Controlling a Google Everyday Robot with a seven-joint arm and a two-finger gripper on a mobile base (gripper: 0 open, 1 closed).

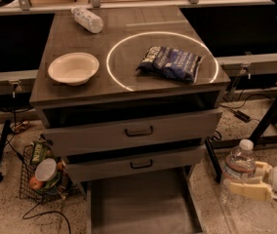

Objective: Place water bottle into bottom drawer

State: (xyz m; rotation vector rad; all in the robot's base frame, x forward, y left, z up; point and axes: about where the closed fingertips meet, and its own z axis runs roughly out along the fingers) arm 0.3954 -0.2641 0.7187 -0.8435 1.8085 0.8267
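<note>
Camera view is showing the cream two-finger gripper (pixel 245 179) clasping the slim, clear plastic, white-capped water bottle (pixel 239 164), holding it upright just right of the wide, shallow grey bottom drawer (pixel 138 204), which is lying pulled open; both are sitting outside that drawer.

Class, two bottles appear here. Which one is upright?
The clear water bottle, white-capped, held by the gripper beside the drawers; the dotted-wrap bottle lies sideways on the cabinet top.
</note>
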